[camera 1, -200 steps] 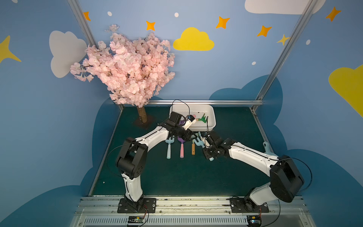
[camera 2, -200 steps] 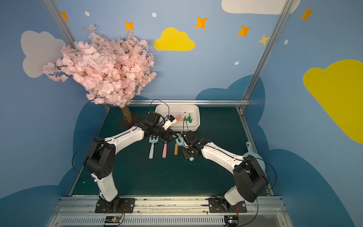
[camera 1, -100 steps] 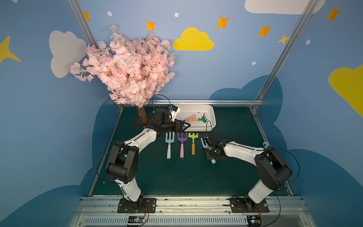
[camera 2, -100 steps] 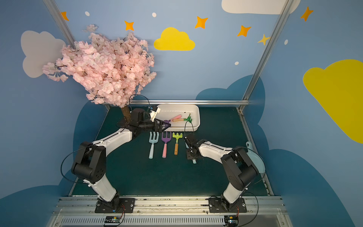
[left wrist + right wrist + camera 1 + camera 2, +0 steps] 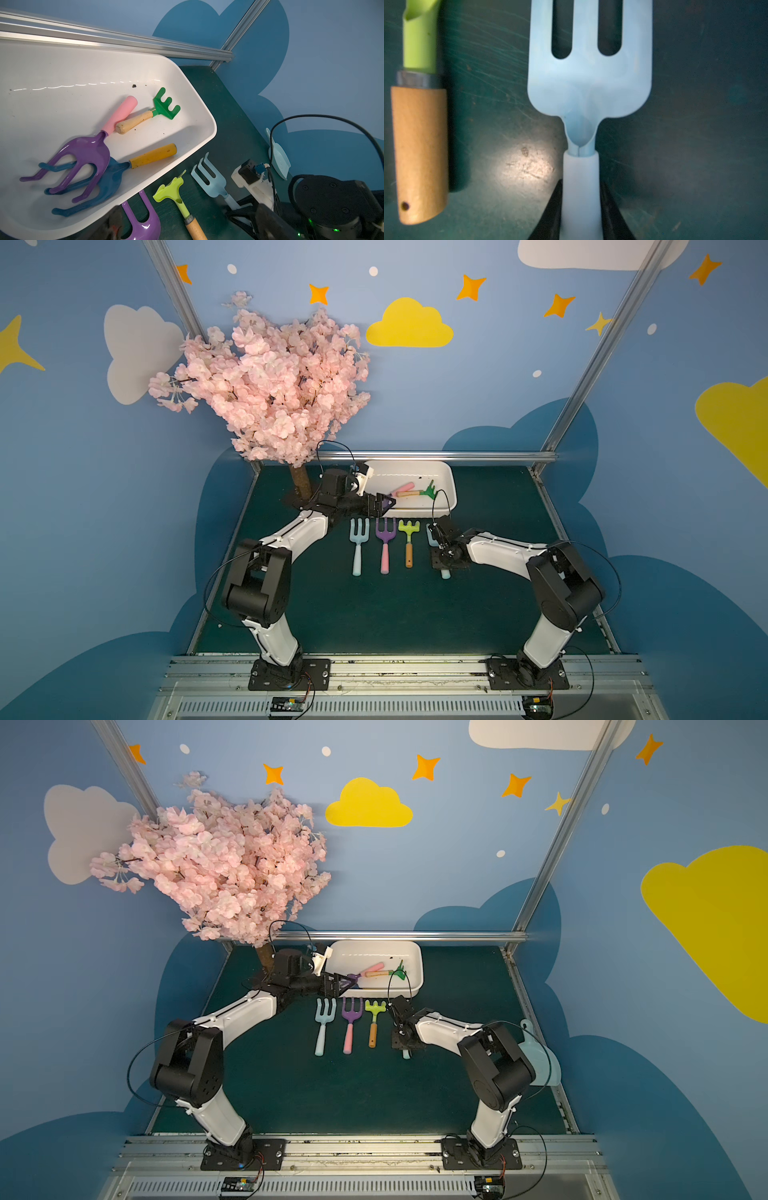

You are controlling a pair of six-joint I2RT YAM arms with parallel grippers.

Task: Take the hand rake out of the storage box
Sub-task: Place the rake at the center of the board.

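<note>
— Where's the green hand rake?
— Lying in the storage box, with the left tool spread apart by its near rim
— And the right tool?
— Clamped on the pale blue rake on the worktop

Pink blossom tree back-L corner; pale blue scoop at mat R edge.

White storage box, rear centre — green hand rake w/ wood handle inside.
</note>
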